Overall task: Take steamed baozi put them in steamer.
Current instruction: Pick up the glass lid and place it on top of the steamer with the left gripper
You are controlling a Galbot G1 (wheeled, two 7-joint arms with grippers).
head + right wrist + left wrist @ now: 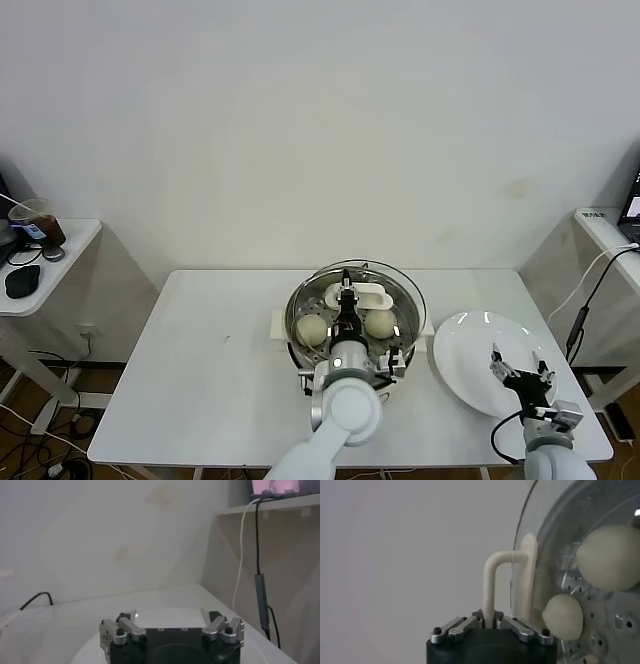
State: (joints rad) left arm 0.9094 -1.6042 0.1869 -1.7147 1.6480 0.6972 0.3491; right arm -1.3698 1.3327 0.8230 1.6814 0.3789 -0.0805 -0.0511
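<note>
Left gripper (490, 624) clamps the lid (372, 278) handle (492, 582) over the steamer (296, 345) — baozi (311, 329) already inside. Closing step: lower the lid level onto the rim. Right gripper (520, 373) hangs wide open — over the plate (470, 352).

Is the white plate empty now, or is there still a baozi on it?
Empty. The plate shows only bare white surface in the head view; the open right gripper hovers over it. Baozi sit inside the steamer.

A white plate (470, 355) lies on the white table (210, 390), a glass lid (400, 290) nearby.
</note>
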